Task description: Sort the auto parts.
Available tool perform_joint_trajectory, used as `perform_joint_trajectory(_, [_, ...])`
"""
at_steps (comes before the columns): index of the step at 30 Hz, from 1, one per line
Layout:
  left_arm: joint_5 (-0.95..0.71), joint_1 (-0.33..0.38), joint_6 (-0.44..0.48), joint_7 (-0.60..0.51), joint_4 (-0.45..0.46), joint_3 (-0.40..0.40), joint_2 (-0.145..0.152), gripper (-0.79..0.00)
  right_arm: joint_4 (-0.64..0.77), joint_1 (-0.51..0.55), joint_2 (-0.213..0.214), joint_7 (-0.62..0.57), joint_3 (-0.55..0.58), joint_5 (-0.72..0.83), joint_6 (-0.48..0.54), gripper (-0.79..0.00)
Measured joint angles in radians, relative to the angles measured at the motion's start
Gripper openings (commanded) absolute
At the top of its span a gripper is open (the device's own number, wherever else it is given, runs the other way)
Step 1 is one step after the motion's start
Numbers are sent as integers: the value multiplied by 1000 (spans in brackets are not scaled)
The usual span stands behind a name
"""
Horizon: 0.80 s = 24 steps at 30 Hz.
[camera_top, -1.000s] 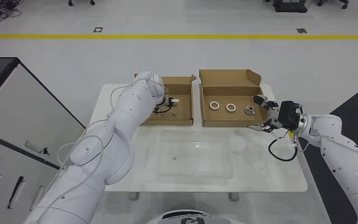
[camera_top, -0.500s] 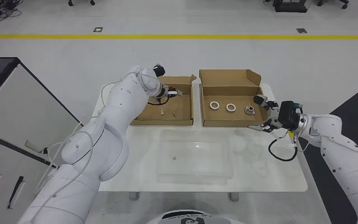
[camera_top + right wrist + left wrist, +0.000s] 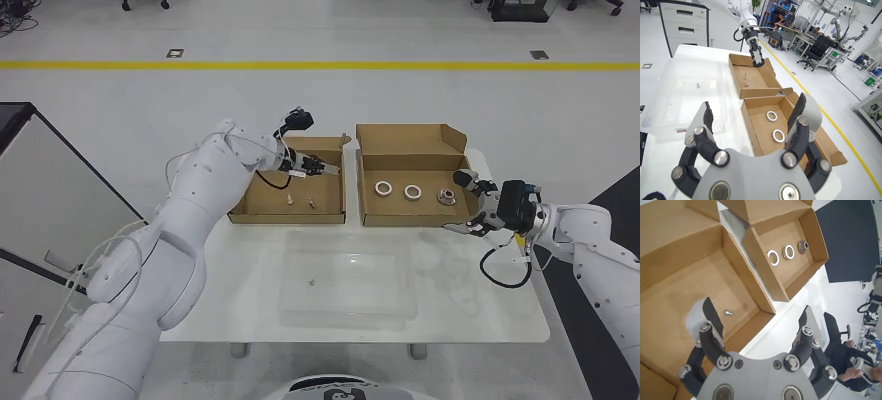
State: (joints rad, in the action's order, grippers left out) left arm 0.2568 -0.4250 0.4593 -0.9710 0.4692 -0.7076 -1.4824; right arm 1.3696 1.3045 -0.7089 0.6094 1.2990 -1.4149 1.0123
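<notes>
left pincer [image 3: 319,168] has shifted across the left cardboard box [image 3: 331,195], jaws apart.

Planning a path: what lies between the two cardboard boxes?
Just a narrow strip of bare table between screw box and ring box, in the left wrist view.

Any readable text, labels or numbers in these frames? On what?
None can be read.
Sticker on the clear bin, front wall: too small to read.
Plate on the floor: blurred, unreadable.
Box with rings and box with screws: no print visible.
</notes>
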Motion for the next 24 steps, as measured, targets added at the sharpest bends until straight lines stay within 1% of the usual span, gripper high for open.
perform_joint_trajectory(2, [22, -40, -4, -12, 97, -20, 28, 0, 0, 0, 0, 0, 0, 0, 0, 0])
perform_joint_trajectory(5, [68, -135, -38, -43, 307, -79, 87, 0, 0, 0, 0, 0, 0, 0, 0, 0])
perform_joint_trajectory(6, [88, -185, -59, -63, 408, -113, 114, 0, 0, 0, 0, 0, 0, 0, 0, 0])
perform_joint_trajectory(8, [120, -269, -98, -99, 570, -174, 154, 0, 0, 0, 0, 0, 0, 0, 0, 0])
perform_joint_trajectory(9, [140, -330, -125, -127, 678, -220, 179, 0, 0, 0, 0, 0, 0, 0, 0, 0])
perform_joint_trajectory(10, [153, -376, -144, -149, 756, -254, 196, 0, 0, 0, 0, 0, 0, 0, 0, 0])
perform_joint_trajectory(12, [178, -472, -178, -198, 918, -324, 228, 0, 0, 0, 0, 0, 0, 0, 0, 0])
perform_joint_trajectory(15, [207, -576, -177, -248, 1082, -380, 254, 0, 0, 0, 0, 0, 0, 0, 0, 0])
perform_joint_trajectory(18, [241, -634, -157, -273, 1176, -394, 269, 0, 0, 0, 0, 0, 0, 0, 0, 0])
perform_joint_trajectory(21, [269, -670, -120, -293, 1231, -389, 278, 0, 0, 0, 0, 0, 0, 0, 0, 0])
perform_joint_trajectory(24, [307, -696, -108, -315, 1272, -378, 287, 0, 0, 0, 0, 0, 0, 0, 0, 0])
